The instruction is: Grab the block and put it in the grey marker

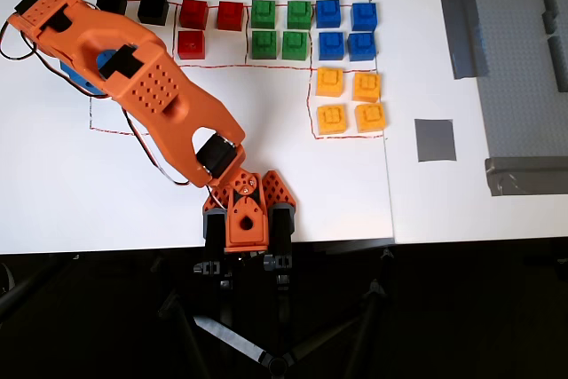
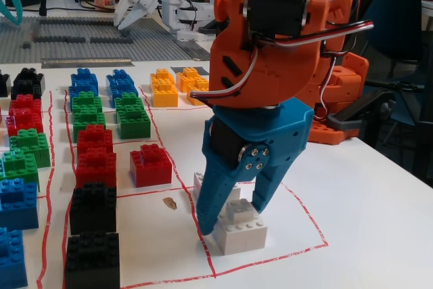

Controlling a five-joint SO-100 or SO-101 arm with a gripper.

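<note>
Down at the near corner of the surface (image 2: 379,201), the blue tool (image 2: 234,220) sits low over the white block (image 2: 238,231), one finger on either side of it. The left finger's tip is at the block's left edge, down near the paper; the right finger comes down behind the stud, on the block's right. The fingers are spread with the block between them, but whether they are actually pressing on it is not clear from here. A second white block (image 2: 201,184) stands just behind, mostly hidden by the tool.

The block rests on the white sheet inside a red-lined box (image 2: 298,225), near its front line. To the left in the fixed view stand a red block (image 2: 151,165) and black blocks (image 2: 93,206), well clear of the tool.

From overhead the orange arm (image 1: 160,99) reaches up and left and covers the white block completely. The grey marker (image 1: 435,140) lies far to the right, past the yellow blocks (image 1: 350,100), bare and well apart from the arm.
</note>
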